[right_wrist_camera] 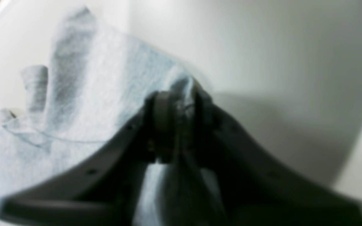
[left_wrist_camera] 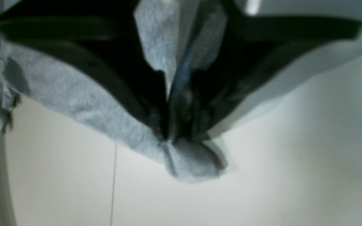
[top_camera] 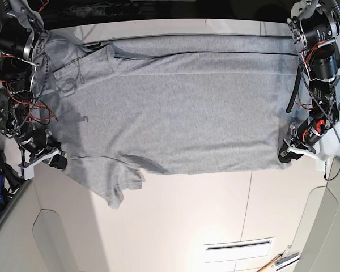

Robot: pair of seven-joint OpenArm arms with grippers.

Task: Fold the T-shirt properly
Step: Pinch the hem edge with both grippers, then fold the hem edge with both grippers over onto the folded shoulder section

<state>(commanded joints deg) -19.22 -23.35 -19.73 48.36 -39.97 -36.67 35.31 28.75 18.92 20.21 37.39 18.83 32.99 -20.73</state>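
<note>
The T-shirt [top_camera: 175, 113] lies spread across the table [top_camera: 187, 209], a near corner pinched in each of the left gripper [top_camera: 284, 154] and right gripper [top_camera: 55, 157]; lift both evenly, keeping the edge taut.

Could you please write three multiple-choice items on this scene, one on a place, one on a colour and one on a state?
1. Where does the T-shirt lie?
A. Spread across the table
B. Rolled up in a ball
C. On the floor

2. What colour is the T-shirt?
A. Red
B. Grey
C. Green

3. What are the two grippers doing?
A. Both hang open above bare table
B. Only one holds cloth
C. Each is shut on an edge of the T-shirt

Answers: 1 A, the base view shows it stretched flat from side to side. 2 B, heather grey in every view. 3 C, the left gripper and the right gripper each pinch grey cloth in their wrist views.
</note>
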